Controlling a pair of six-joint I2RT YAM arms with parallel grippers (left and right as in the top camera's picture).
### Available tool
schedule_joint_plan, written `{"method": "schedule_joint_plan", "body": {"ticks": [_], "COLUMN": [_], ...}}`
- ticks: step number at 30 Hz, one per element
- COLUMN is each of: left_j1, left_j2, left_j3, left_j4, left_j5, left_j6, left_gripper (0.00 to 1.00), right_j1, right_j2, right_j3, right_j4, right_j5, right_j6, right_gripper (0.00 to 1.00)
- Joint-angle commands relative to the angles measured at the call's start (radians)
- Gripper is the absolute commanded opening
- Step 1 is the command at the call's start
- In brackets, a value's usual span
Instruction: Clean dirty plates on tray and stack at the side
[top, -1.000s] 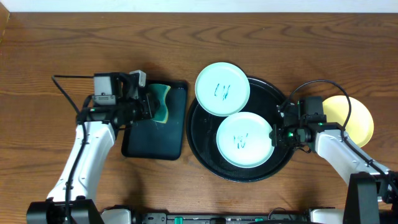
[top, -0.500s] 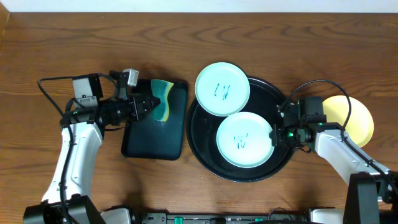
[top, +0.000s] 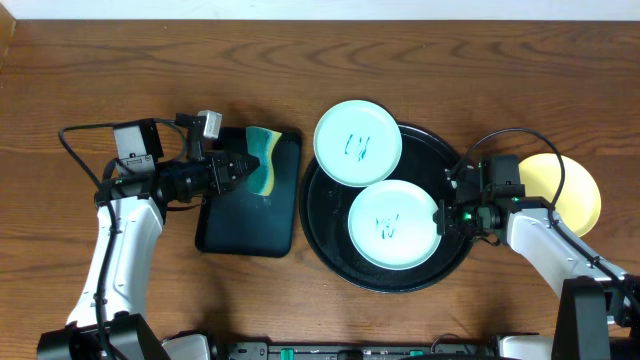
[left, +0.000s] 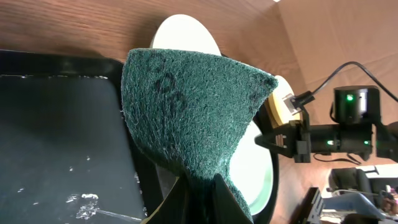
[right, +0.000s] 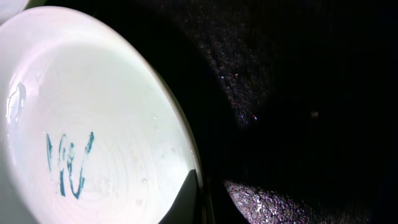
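A mint-blue plate (top: 393, 225) with a blue-green scribble lies on the round black tray (top: 440, 160). My right gripper (top: 443, 215) is shut on its right rim. In the right wrist view one finger lies over the plate (right: 93, 124) and one under it, at the jaws (right: 208, 196). A second scribbled mint plate (top: 357, 142) rests on the tray's far-left rim. The yellow plate (top: 575, 190) lies on the table at the right, partly behind my right arm. My left gripper (top: 238, 168) is shut on a green-and-yellow sponge (top: 263, 160). The sponge (left: 193, 106) fills the left wrist view above the jaws (left: 199, 202).
A smaller rectangular black tray (top: 250, 215) lies left of the round tray, under the sponge; in the left wrist view it (left: 62, 137) shows wet spots. My right arm (left: 348, 124) shows beyond the plates. Bare wood tabletop (top: 500, 70) lies along the back.
My left wrist has drawn back to the left with the sponge still in its jaws, mostly between the first two frames. The right gripper and the plates have not moved.
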Motion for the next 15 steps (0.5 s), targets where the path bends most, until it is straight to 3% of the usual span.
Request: {"method": "schedule_joint_plan", "body": {"ticks": [1,12,15], "left_j1": [0.004,0.004,0.000], "left_j2": [-0.010,-0.010,-0.010], "left_j3": [-0.004,-0.004,-0.004], "left_j4": [-0.002,0.010,0.009], "left_j5": [0.057,0.055,-0.037], "left_j6": [-0.002,-0.002,-0.072], "left_gripper": [0.07,0.07,0.08], "right_j1": [0.007,0.007,0.007], "right_j2": [0.005,0.005,0.005], "right_j3": [-0.006,-0.006,-0.006], "right_j4": [0.006,0.011,0.010], "right_j5": [0.000,-0.001,-0.001], "right_j6": [0.010,0.013,0.013], "right_gripper": [0.01,0.01,0.01]}}
